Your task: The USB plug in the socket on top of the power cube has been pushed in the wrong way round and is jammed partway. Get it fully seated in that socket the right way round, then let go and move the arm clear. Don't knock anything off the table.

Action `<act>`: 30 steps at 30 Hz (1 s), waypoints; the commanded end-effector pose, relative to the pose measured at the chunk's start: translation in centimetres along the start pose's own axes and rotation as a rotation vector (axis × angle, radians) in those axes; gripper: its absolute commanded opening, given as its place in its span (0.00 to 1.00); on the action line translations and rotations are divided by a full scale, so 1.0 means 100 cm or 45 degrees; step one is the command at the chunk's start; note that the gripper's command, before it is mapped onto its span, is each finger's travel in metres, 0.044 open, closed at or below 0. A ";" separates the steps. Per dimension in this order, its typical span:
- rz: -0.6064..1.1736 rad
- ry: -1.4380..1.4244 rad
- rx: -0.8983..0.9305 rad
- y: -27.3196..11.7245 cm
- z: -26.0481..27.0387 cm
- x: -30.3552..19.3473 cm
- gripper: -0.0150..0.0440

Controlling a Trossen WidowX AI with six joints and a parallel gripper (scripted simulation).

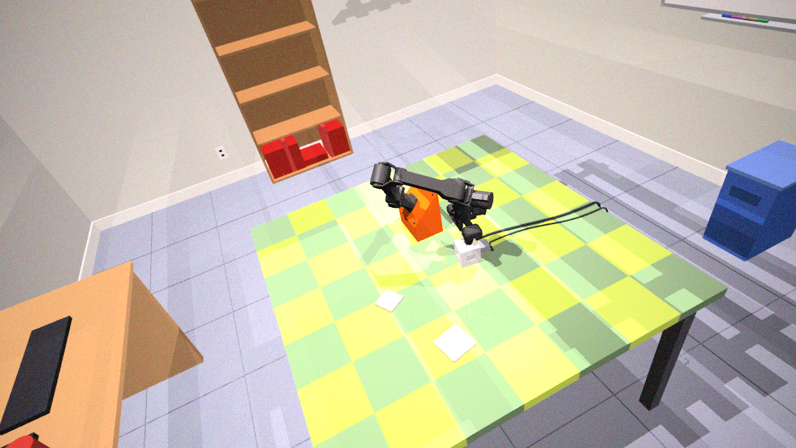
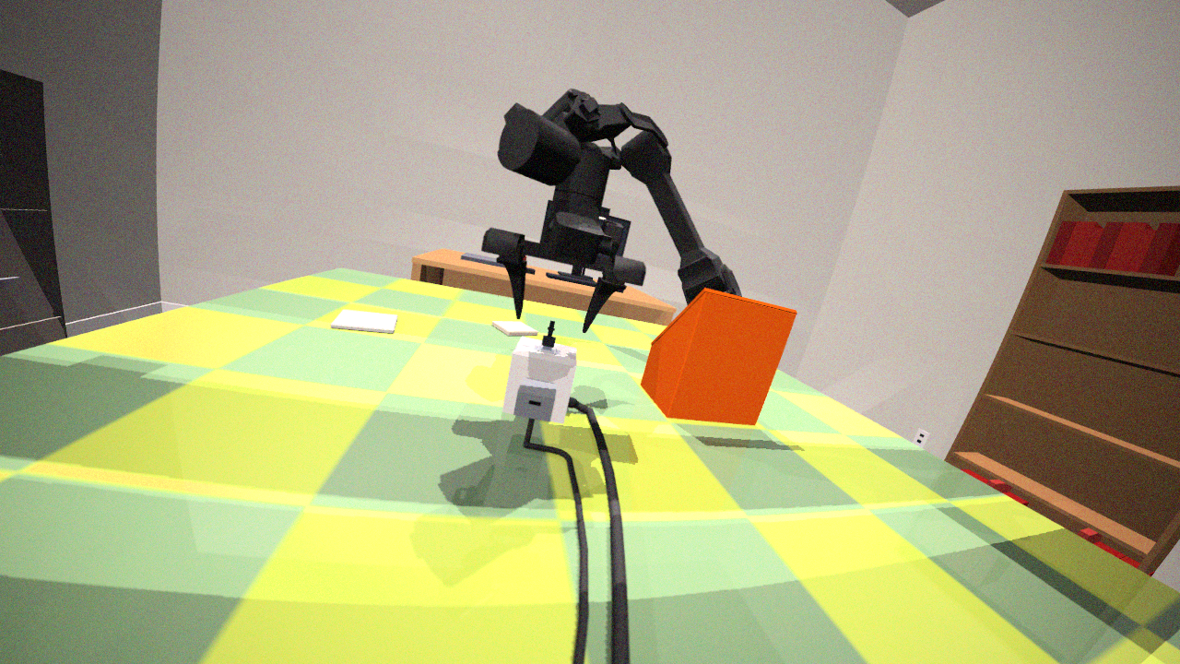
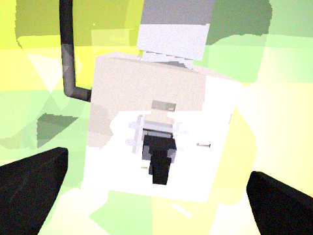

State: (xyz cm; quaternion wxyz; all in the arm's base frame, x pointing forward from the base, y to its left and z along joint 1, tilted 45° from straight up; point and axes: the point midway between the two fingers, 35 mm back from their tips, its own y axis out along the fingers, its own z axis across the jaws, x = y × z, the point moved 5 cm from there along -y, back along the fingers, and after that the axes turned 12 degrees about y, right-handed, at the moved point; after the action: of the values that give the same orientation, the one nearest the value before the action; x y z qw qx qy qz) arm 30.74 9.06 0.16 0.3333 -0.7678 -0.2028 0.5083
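Observation:
The white power cube stands on the checkered table. The small black USB plug stands up from the socket on its top; how deep it sits and which way round it is, I cannot tell. In the top view the arm's hand hides the plug. My gripper is open and empty. In the exterior view its fingertips are apart at about the height of the plug's top, one on each side. In the wrist view the plug lies between the fingers, touched by neither.
A grey plug sticks out of the cube's side. Black cables run off across the table. An orange block stands beside the arm. Two white flat squares lie on the table.

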 end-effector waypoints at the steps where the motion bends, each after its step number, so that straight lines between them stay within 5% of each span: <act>1: -0.001 0.001 0.000 0.000 0.000 0.000 0.78; 13: -0.001 0.001 0.000 0.000 0.000 0.000 0.25; 30: -0.001 0.001 0.000 0.000 0.000 0.000 0.25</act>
State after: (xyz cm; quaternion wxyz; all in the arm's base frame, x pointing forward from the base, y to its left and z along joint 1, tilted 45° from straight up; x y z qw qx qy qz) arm 30.74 9.06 0.16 0.3335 -0.7677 -0.2026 0.5083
